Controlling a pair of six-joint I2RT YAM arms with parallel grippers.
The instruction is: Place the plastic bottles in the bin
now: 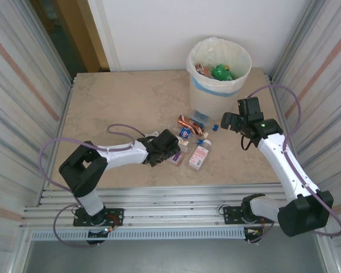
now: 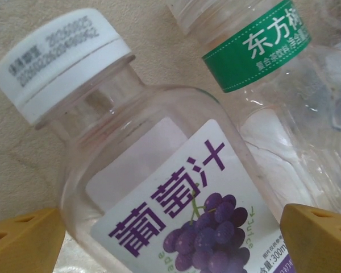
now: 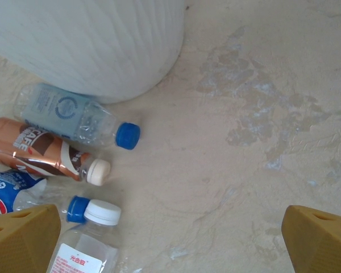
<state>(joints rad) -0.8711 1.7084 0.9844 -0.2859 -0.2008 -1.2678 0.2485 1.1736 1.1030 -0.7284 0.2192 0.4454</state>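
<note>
Yellow fingertips (image 2: 23,239) of the left claw (image 2: 170,244) stand spread wide on either side of a white-capped grape-juice bottle (image 2: 159,170). It lies on the surface (image 1: 119,102) with its long axis running away from the claw, cap up-left, so a squeeze would, in my judgement, take it across the body. A green-banded clear bottle (image 2: 273,85) lies just beside it. The right claw (image 1: 229,121) hovers open and empty, the nearer of the two to the bin (image 1: 216,94) at the far right, with loose bottles (image 1: 192,122) at its foot.
</note>
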